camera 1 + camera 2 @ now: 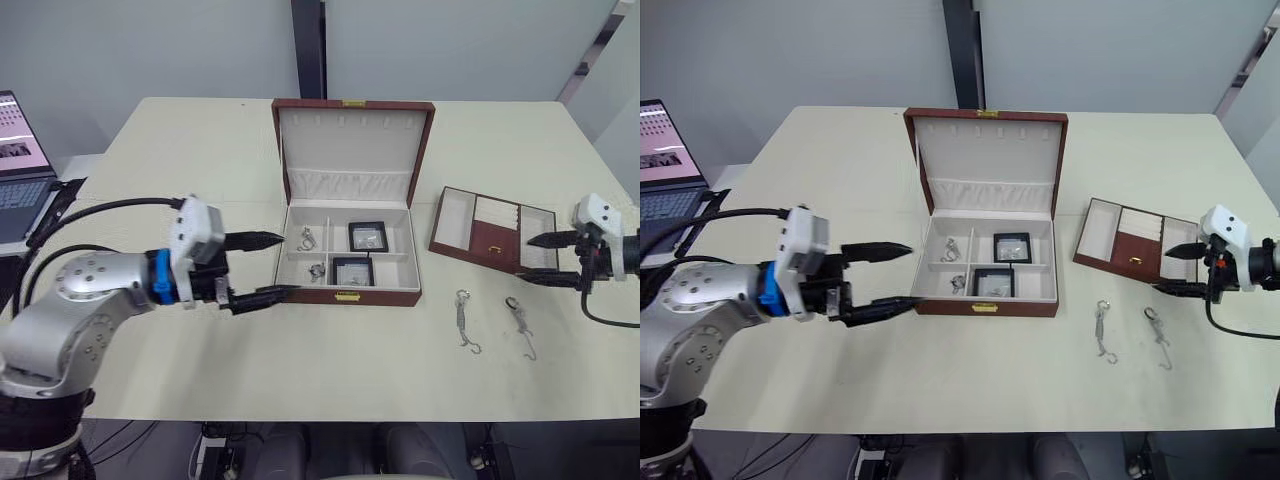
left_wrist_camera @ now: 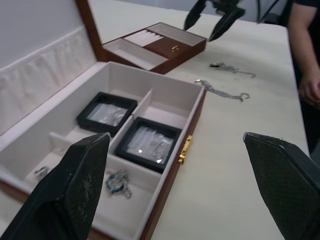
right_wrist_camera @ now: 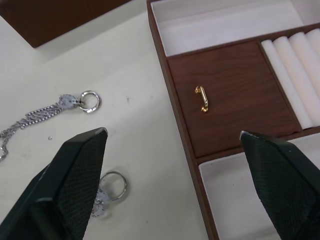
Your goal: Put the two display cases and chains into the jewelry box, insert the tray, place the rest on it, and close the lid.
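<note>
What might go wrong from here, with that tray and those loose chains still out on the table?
The right tool hangs open at the tray's near edge; a grip on that thin wall could slip or tilt. The two chains lie just beside it, so a dragged tray might snag them. Lowered crooked, the tray may jam on the box rim above the two cases.

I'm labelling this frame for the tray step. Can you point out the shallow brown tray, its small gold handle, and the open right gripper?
Shallow reddish-brown tray (image 1: pixel 447 236), left eye view, on its near-left wall.
Small gold handle (image 3: pixel 201 97), right wrist view, mid-handle.
Right gripper (image 1: pixel 538 259), left eye view, midway between its black fingertips.
</note>
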Action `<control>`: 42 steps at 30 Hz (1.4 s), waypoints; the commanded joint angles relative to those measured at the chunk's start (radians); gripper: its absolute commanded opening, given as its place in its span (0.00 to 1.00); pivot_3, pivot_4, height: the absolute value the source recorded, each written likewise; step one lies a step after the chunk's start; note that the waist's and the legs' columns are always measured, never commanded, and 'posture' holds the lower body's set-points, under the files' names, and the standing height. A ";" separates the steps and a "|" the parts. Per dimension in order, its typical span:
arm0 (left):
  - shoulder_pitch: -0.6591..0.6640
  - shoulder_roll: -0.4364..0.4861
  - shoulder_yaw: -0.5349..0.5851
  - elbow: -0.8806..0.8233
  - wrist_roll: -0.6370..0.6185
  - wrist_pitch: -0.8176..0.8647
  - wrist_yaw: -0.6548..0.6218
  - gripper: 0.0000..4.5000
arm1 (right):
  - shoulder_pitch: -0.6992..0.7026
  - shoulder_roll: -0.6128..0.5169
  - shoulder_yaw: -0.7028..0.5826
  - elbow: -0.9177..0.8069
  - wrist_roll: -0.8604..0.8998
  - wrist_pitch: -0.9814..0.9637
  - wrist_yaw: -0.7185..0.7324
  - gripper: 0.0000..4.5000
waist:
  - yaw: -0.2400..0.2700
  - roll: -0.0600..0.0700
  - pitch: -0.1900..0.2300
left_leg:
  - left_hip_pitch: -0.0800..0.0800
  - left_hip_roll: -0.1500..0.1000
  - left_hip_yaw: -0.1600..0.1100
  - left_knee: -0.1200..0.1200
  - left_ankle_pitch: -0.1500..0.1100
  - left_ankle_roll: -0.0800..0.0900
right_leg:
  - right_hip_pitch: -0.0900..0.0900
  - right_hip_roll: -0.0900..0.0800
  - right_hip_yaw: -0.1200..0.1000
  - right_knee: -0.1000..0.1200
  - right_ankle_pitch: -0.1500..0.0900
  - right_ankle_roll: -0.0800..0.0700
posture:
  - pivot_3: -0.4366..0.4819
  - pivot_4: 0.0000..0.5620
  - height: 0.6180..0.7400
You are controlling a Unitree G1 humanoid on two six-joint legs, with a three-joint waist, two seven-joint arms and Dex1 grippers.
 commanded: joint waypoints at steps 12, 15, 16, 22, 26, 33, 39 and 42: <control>-0.031 -0.078 -0.110 -0.034 0.026 -0.083 -0.041 0.98 | -0.125 0.071 0.055 0.322 -0.182 -0.256 -0.061 1.00 | 0.000 0.001 0.000 | 0.000 0.000 0.001 0.001 0.001 -0.001 | 0.000 0.000 0.000 0.000 0.000 0.000 | 0.48 0.27 1.00; -0.032 -0.072 -0.094 -0.036 0.017 -0.072 -0.027 1.00 | -0.131 0.079 0.049 0.344 -0.188 -0.278 -0.076 0.79 | 0.000 0.001 0.000 | 0.000 0.000 0.000 0.001 0.002 -0.003 | 0.000 0.000 0.000 0.000 0.000 0.000 | 0.48 0.27 1.00; -0.032 -0.069 -0.088 -0.032 0.016 -0.070 -0.026 1.00 | -0.132 0.080 0.048 0.348 -0.189 -0.283 -0.076 0.70 | 0.000 0.001 0.000 | 0.001 0.000 0.000 0.001 0.002 -0.003 | 0.001 0.000 0.000 0.000 0.000 0.000 | 0.48 0.27 1.00; -0.053 -0.071 -0.097 -0.017 0.024 -0.069 -0.021 1.00 | -0.137 0.088 0.039 0.363 -0.189 -0.298 -0.080 0.33 | 0.000 0.001 0.000 | 0.000 0.000 0.000 0.001 0.002 -0.003 | 0.001 0.000 0.000 0.000 0.000 0.000 | 0.48 0.27 1.00; -0.067 -0.076 -0.112 -0.006 0.034 -0.072 -0.020 1.00 | -0.138 0.092 0.034 0.365 -0.186 -0.303 -0.080 0.11 | 0.000 0.001 0.000 | 0.000 0.000 0.000 0.001 0.002 -0.003 | 0.001 0.000 0.000 0.000 0.000 0.000 | 0.48 0.27 1.00; -0.073 -0.085 -0.114 0.017 0.051 -0.089 -0.025 1.00 | -0.134 0.087 0.015 0.352 -0.172 -0.293 -0.062 0.00 | 0.000 0.001 0.000 | 0.000 0.000 0.000 0.001 0.002 -0.003 | 0.001 0.000 0.000 0.000 0.000 0.000 | 0.48 0.27 1.00; -0.055 -0.109 -0.117 0.001 0.060 -0.099 -0.009 1.00 | -0.110 0.036 -0.016 0.282 -0.143 -0.232 -0.017 0.00 | 0.000 0.001 0.000 | 0.000 0.000 0.000 0.001 0.002 -0.004 | 0.000 0.000 0.000 0.000 0.000 0.000 | 0.48 0.27 1.00; -0.026 -0.120 -0.101 -0.002 0.070 -0.118 0.011 1.00 | -0.042 -0.014 -0.048 0.145 -0.104 -0.165 0.011 0.00 | 0.001 0.002 0.001 | 0.000 0.000 0.000 0.001 0.002 -0.003 | 0.000 0.000 0.000 0.000 0.000 0.000 | 0.48 0.27 1.00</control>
